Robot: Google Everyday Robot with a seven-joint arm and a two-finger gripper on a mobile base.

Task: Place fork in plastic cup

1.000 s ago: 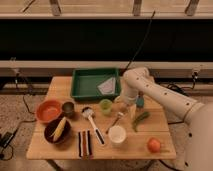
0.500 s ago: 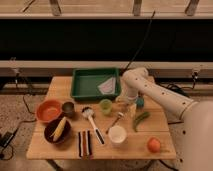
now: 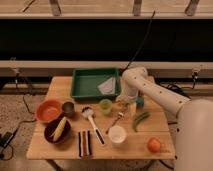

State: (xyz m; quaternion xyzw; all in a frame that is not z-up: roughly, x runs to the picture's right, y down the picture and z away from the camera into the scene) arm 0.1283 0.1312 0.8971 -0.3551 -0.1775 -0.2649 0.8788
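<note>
Hand (image 3: 125,104) near round cup (image 3: 105,106) (translucent green)

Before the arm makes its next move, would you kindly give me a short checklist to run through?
1. Fork lying free on the table, not held: ok.
2. Plastic cup upright, mouth up: ok.
3. Plastic cup empty: cannot tell.
4. Gripper low, just right of the plastic cup and near the fork's far end: ok.
5. Room around the fork for a grasp: not ok, the white cup sits close to its near end.
</note>
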